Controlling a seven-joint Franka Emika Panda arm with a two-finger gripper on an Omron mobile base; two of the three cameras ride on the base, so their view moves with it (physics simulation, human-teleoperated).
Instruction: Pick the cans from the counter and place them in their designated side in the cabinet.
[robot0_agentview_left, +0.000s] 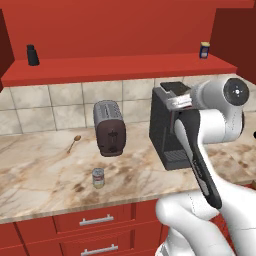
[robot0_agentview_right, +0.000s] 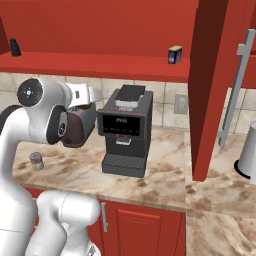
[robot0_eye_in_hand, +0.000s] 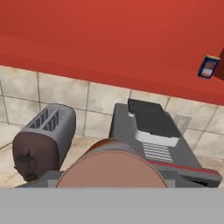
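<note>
A dark red can (robot0_eye_in_hand: 111, 168) sits right in front of the hand camera and hides the fingertips; my gripper (robot0_agentview_left: 176, 102) is shut on it. The hand (robot0_agentview_right: 90, 94) hovers high above the counter (robot0_agentview_left: 45, 175), over the top left of the coffee machine and below the cabinet's open red shelf (robot0_agentview_left: 120, 67). The silvery can (robot0_agentview_left: 98, 178) with the pale label stands upright on the counter near its front edge, also seen as a small tin (robot0_agentview_right: 36, 161) left of the arm.
A black coffee machine (robot0_agentview_right: 125, 135) and a toaster (robot0_agentview_left: 109, 129) stand against the tiled wall. A blue-and-yellow can (robot0_agentview_left: 204, 50) and a black shaker (robot0_agentview_left: 32, 55) stand on the shelf. A spoon (robot0_agentview_left: 74, 143) lies on the counter. An open red cabinet door (robot0_agentview_right: 215, 85) juts out on the right.
</note>
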